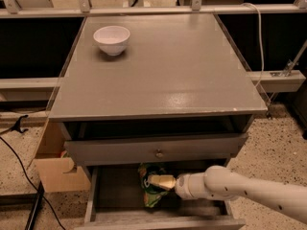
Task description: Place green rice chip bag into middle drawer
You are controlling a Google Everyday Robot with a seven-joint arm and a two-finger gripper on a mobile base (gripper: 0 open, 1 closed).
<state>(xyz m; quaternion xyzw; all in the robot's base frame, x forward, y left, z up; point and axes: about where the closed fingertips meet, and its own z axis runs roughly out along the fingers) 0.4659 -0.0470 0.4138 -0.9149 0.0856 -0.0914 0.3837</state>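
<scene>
The green rice chip bag (152,198) lies inside the open middle drawer (91,196), left of its centre, with its top under the upper drawer's front. My gripper (160,181) reaches in from the right at the end of the white arm (240,188) and is open at the bag's middle, low inside the drawer tray. Part of the bag is hidden behind the gripper.
The upper drawer (115,151) with a small round knob (158,153) is pulled out slightly above. A white bowl (112,39) stands at the back left of the cabinet top (172,71). A cardboard box (53,170) and a black cable (19,163) are on the floor at left.
</scene>
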